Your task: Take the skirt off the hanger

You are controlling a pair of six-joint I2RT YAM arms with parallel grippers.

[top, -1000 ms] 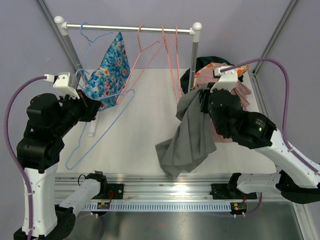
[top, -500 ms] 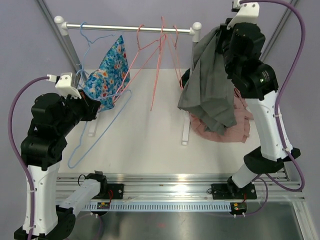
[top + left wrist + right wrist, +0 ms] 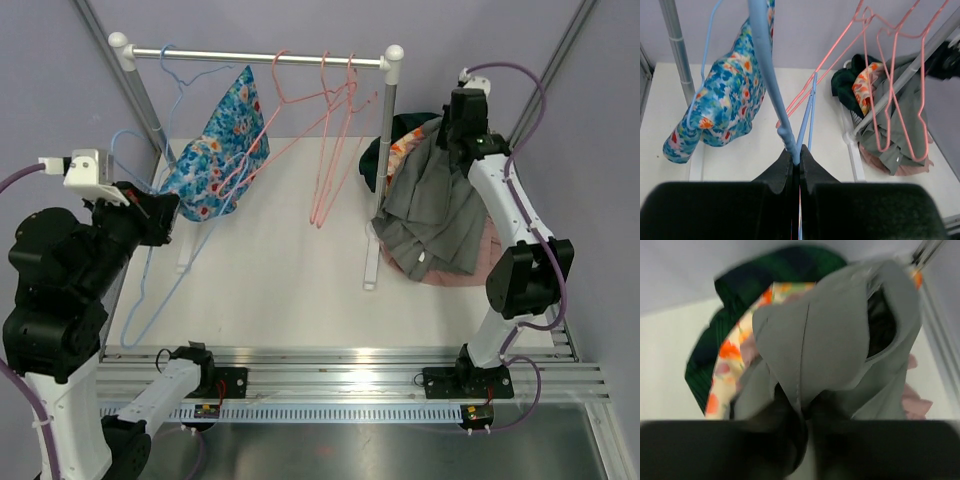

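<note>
A: Skirt (image 3: 440,205), grey: location?
B: Draped over the pile (image 3: 470,270) right of the rack (image 3: 220,54). Right wrist view alone shows the right gripper (image 3: 804,415) pinching a fold.
A: Left wrist view?
B: Left gripper (image 3: 796,161) clamped on a blue hanger (image 3: 764,75).

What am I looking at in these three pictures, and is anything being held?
Two robot arms are bolted at the near edge of a table. The wide picture looks down from above and behind them. The other two come from a camera on each wrist. At the back stands a rail with pink hangers and a floral garment. The left tool is shut on a blue hanger. The right tool pinches a grey skirt, which drapes over a clothes pile at the back right.
</note>
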